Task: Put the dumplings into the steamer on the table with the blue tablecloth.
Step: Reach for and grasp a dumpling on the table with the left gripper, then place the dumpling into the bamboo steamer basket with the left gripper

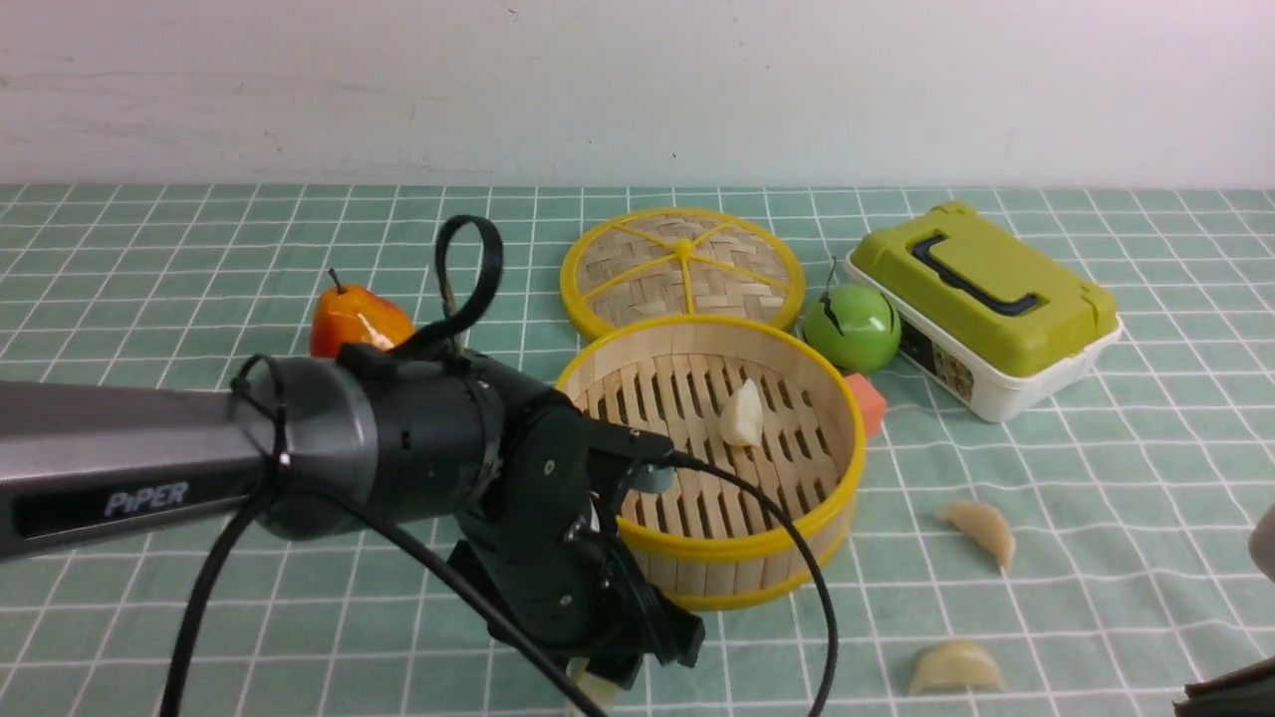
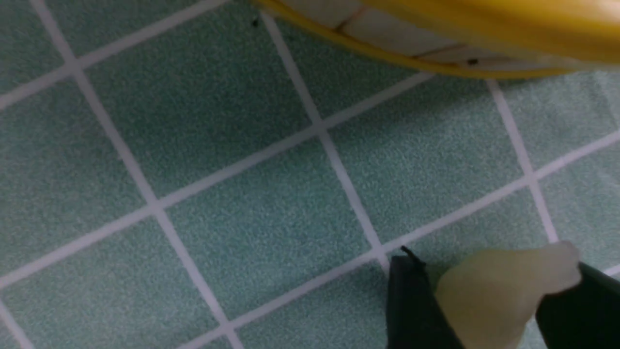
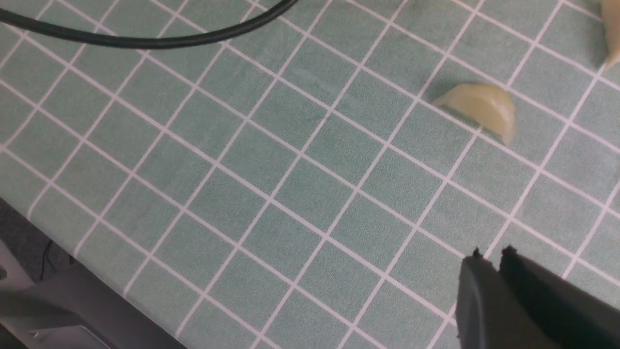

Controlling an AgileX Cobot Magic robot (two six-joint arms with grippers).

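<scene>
The bamboo steamer (image 1: 739, 576) stands mid-table on the teal grid tablecloth (image 1: 199, 249) with one dumpling (image 1: 742, 411) on its slatted floor. My left gripper (image 1: 606, 683) is low at the steamer's near side, closing on a pale dumpling (image 2: 494, 295) just above the cloth. The steamer's yellow rim (image 2: 436, 36) shows close by in the left wrist view. Two more dumplings lie on the cloth to the right, one (image 1: 981, 528) beyond the other (image 1: 956, 667). My right gripper (image 3: 489, 253) is shut and empty above the cloth, short of a dumpling (image 3: 479, 109).
The woven yellow-rimmed lid (image 1: 682, 269) lies behind the steamer. A green apple (image 1: 852, 327), an orange cube (image 1: 869, 403) and a green-lidded box (image 1: 981, 304) are at the right back. An orange pear (image 1: 359, 319) is at the left. The table's near edge (image 3: 72, 242) shows in the right wrist view.
</scene>
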